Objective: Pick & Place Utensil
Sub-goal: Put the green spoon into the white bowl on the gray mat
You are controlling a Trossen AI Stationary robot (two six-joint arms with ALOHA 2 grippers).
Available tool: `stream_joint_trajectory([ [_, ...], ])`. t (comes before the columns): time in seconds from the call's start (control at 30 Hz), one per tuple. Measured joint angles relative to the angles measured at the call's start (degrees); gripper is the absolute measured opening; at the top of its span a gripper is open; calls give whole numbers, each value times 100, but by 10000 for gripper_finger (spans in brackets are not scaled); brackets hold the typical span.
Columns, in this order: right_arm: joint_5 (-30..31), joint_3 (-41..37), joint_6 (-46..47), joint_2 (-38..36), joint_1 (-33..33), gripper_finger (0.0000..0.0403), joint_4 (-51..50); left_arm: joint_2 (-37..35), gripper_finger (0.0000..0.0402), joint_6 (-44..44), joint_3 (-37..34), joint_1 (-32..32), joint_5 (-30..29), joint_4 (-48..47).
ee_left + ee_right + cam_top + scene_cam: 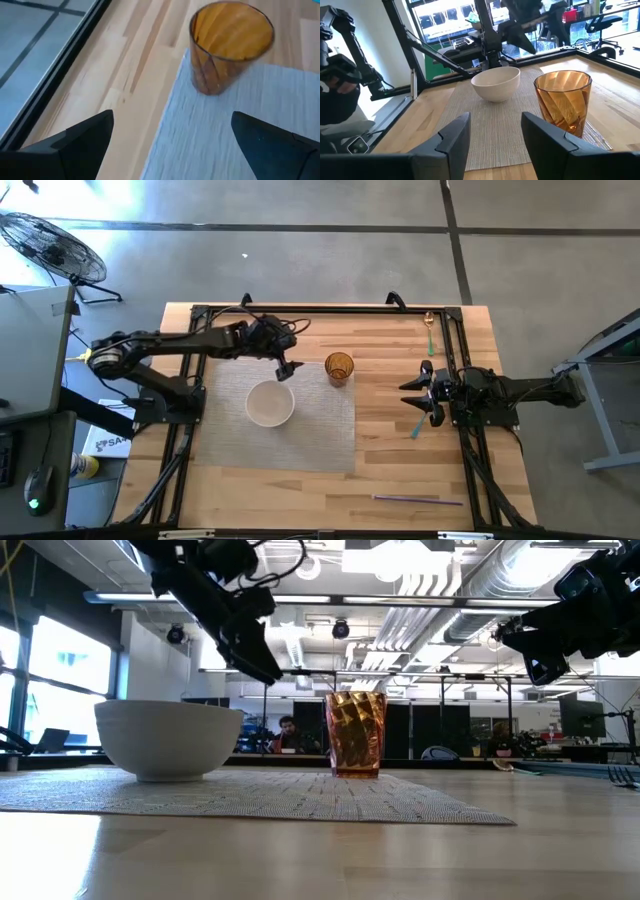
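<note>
Three utensils lie flat on the wood. A gold spoon (429, 326) is near the far right corner, a teal one (416, 427) just below my right gripper, and a purple one (415, 499) along the near edge. A white bowl (270, 402) and an amber cup (339, 368) stand on a grey mat (320, 430). My left gripper (286, 369) hovers open above the mat between bowl and cup, with the cup (231, 45) ahead of it. My right gripper (424, 392) is open and empty, raised over the wood right of the cup, facing the cup (563, 100) and the bowl (496, 82).
A black frame (330, 310) runs along the table's far edge and down both sides past the arm bases. Bare wood shows between the mat and my right gripper, and along the near edge. A fan (55, 248) stands on the floor beyond the far left corner.
</note>
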Motion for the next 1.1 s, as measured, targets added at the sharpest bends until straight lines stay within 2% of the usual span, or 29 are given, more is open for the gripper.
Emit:
stream_joint_trajectory([
  [0.17,0,1,0,1,-1,170,1,-511,399,-72,-187,0,140,99],
  [0.43,60,1,0,0,0,170,75,-1035,399,-240,-1277,0,299,1729],
  [0.63,1017,2,-259,-2,-2,170,1332,-1329,399,-251,-1656,309,453,2320],
  [0.8,1107,0,-60,5,-2,170,2274,-1478,399,-419,-1794,1036,780,2336],
  [0.87,1202,0,-265,-2,0,169,2622,-1476,399,-457,-1794,1276,854,2319],
  [0.93,1632,1,-700,-4,0,170,2711,-1476,399,-532,-1799,1476,872,2313],
  [1.1,3364,0,-1177,90,0,170,2684,-1473,399,-562,-1799,1744,873,2317],
])
